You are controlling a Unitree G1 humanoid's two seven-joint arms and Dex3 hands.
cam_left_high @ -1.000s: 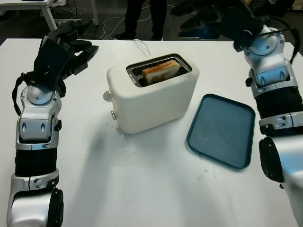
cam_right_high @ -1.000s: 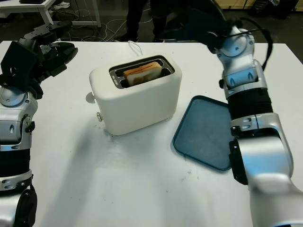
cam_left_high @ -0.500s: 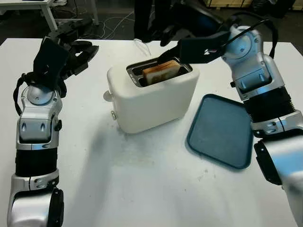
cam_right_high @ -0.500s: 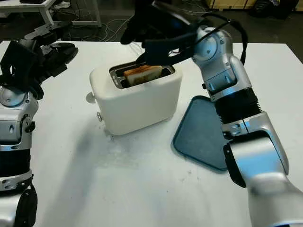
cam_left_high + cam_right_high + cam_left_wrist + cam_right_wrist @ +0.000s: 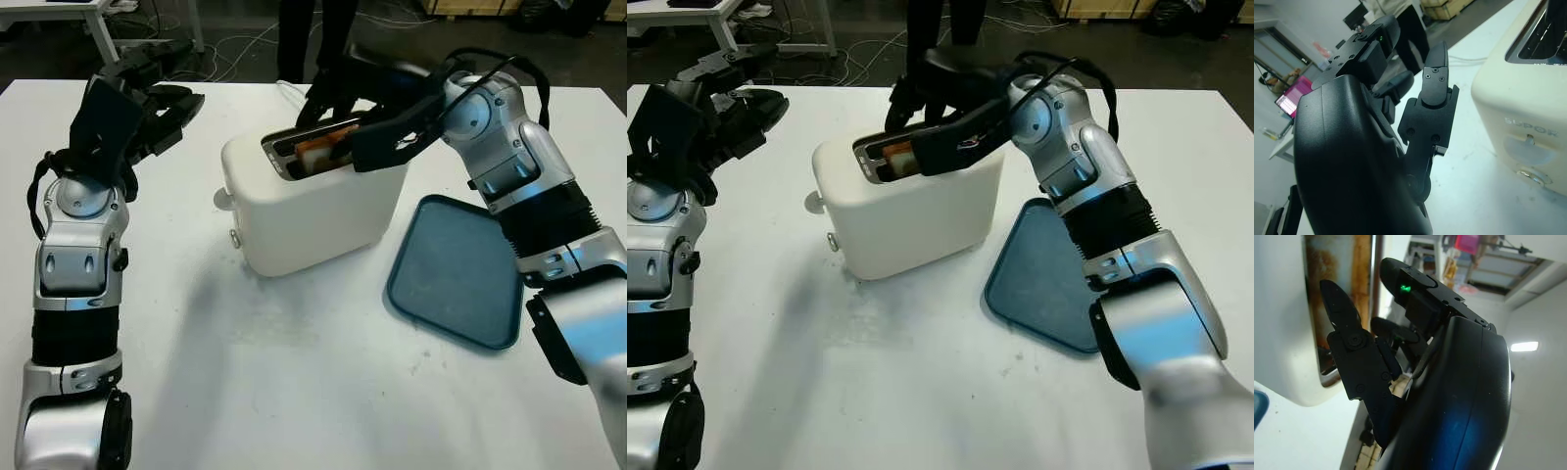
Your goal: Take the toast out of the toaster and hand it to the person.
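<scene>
The toast (image 5: 315,152) sits in the slot of the white toaster (image 5: 313,201), its top edge exposed; extraction is not yet done. The right hand (image 5: 345,116) is positioned directly over the slot, fingers (image 5: 1347,340) reaching down toward the toast; whether they have closed on it cannot be determined. Remaining steps, as judged: grip, lift clear, hand over to the person (image 5: 315,29) standing beyond the tabletop (image 5: 294,382). The left hand (image 5: 147,93) is open, raised left of the toaster.
</scene>
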